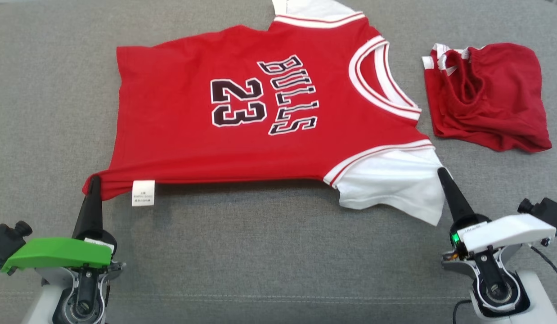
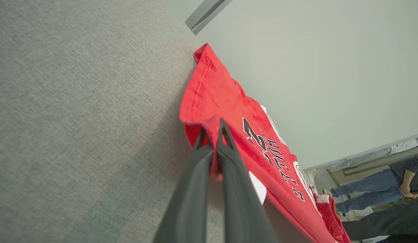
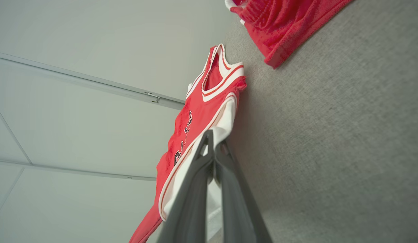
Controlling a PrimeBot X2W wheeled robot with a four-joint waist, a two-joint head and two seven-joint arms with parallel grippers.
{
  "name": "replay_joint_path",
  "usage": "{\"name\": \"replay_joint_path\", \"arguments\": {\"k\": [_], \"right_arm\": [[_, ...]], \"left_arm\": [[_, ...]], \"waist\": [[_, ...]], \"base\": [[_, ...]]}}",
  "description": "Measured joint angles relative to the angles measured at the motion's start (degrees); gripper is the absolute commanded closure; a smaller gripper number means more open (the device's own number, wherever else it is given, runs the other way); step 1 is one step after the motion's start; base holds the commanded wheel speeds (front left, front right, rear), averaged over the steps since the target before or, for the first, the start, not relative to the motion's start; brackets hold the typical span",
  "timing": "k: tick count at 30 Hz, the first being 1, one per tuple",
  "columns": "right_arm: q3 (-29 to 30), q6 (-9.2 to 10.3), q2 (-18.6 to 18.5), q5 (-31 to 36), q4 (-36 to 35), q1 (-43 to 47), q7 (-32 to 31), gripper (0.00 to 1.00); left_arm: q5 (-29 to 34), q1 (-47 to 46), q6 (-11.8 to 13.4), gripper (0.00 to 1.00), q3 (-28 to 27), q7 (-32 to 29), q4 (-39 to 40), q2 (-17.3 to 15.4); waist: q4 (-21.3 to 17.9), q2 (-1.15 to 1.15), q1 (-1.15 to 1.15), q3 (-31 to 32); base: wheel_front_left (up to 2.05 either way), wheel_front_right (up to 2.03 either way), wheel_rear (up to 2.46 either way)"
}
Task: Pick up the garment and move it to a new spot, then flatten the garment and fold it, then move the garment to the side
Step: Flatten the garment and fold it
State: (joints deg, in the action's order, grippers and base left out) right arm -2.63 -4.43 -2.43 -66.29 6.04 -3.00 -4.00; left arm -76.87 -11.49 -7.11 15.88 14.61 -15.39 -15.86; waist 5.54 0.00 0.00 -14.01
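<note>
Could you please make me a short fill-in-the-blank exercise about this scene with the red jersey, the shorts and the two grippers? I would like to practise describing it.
1. The left gripper is shut on a bottom corner of the red jersey, which bears the number ____.
2. The right gripper is shut on the jersey's ____ sleeve.
3. The crumpled red shorts lie apart from the jersey, on the robot's ____ side.

Missing words: 23; white; right.

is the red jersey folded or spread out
Spread out, face up: the jersey shows its whole printed front, with the left claw pinching its hem corner and the right claw its white sleeve.
</note>
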Motion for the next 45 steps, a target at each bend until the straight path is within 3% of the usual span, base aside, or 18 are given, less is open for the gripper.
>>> {"name": "replay_joint_path", "arguments": {"k": [9,19,45], "right_arm": [[-0.79,2.07,0.41,0.3,-3.41,11.09,0.02,1.0],[-1.52,4.03,0.57,0.11,-8.04,18.93,0.27,1.0],[-1.54,7.01,-1.15,1.3,-13.39,17.64,-0.45,1.0]], "left_arm": [[0.0,8.27,0.0,1.0,-0.92,0.0,2.85,-1.24],[-0.04,15.85,0.0,1.0,0.98,0.0,5.31,-1.53],[-1.02,17.01,0.0,1.0,3.05,-3.97,10.67,-3.13]], "waist": [[-0.86,0.0,0.0,6.16],[-0.86,0.0,0.0,6.98],[0.23,0.0,0.0,0.71]], "base": [[0.0,0.0,0.0],[0.0,0.0,0.0],[0.0,0.0,0.0]]}}
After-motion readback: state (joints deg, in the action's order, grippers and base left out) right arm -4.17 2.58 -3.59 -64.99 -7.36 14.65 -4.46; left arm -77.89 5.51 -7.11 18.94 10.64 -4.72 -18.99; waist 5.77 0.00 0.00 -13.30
